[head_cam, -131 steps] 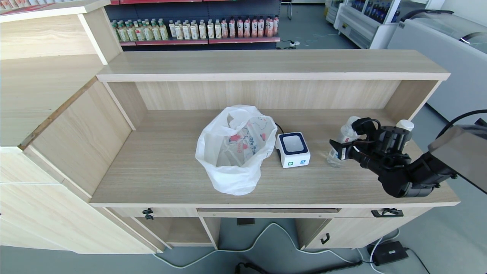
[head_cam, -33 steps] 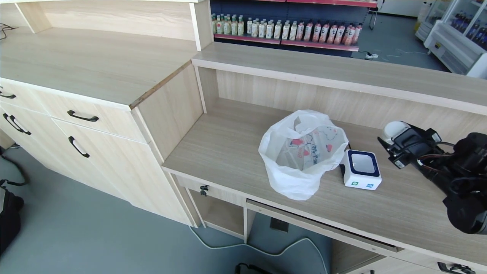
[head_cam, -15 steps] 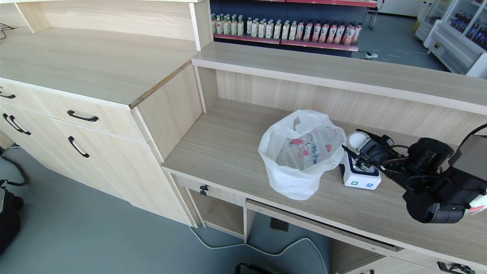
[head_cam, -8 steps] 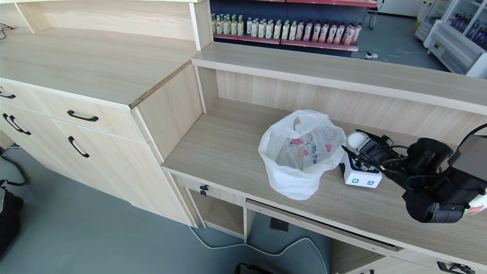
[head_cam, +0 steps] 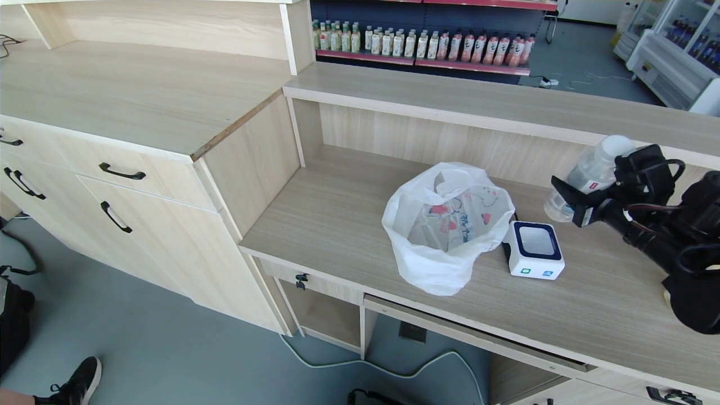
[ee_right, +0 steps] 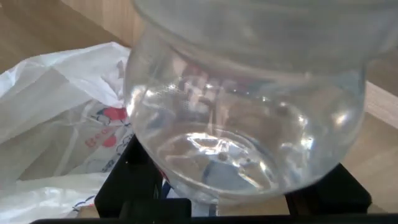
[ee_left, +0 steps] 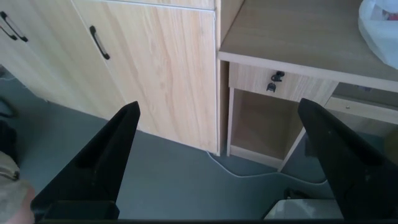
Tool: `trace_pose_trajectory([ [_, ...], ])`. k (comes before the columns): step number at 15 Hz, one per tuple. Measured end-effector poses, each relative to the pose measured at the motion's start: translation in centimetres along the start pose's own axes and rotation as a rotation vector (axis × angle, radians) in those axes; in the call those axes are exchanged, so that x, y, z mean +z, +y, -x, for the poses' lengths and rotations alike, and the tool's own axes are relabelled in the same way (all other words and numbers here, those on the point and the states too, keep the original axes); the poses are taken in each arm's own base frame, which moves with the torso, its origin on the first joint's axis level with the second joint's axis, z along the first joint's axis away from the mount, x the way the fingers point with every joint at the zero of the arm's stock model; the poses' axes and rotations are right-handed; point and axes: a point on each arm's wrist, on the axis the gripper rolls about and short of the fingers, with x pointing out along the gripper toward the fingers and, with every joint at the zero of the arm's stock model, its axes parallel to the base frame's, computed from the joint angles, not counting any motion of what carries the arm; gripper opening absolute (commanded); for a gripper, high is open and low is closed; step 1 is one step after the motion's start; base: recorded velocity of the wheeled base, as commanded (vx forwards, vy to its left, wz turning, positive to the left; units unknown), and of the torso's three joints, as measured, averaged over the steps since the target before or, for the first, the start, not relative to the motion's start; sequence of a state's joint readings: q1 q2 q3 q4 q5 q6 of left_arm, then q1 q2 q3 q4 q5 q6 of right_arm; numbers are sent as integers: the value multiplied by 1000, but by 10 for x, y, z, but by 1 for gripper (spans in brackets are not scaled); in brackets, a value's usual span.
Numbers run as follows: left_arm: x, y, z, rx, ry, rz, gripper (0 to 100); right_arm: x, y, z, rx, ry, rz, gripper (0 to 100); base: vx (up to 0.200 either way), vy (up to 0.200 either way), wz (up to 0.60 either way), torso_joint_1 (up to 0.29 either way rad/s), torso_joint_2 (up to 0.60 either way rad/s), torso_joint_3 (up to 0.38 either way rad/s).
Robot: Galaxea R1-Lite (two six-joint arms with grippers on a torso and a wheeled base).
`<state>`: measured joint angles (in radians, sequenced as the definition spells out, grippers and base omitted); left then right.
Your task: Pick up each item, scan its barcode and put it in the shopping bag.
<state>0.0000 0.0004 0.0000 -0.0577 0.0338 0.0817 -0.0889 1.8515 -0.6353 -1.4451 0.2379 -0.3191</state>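
Off the scanner, bottle higher now

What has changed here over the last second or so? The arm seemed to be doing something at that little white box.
The right gripper, shut on the water bottle, rose from just over the barcode scanner and drew back to the robot's right. The bottle is now held tilted, cap upward, above the counter. The shopping bag and the scanner stayed where they were.
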Motion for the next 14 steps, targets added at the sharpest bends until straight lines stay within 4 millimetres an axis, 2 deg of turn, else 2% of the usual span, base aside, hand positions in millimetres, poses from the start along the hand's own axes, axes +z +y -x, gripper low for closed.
trace_pose_trajectory([
  [3, 0, 0, 0, 0, 0, 0, 100, 2, -17, 28, -289, 103, -249, 0, 0, 0, 0, 0, 0, 0],
  [7, 0, 0, 0, 0, 0, 0, 100, -8, -30, 30, -349, 127, -312, 0, 0, 0, 0, 0, 0, 0],
  [14, 0, 0, 0, -1, 0, 0, 100, -15, -25, 32, -354, 187, -381, 0, 0, 0, 0, 0, 0, 0],
])
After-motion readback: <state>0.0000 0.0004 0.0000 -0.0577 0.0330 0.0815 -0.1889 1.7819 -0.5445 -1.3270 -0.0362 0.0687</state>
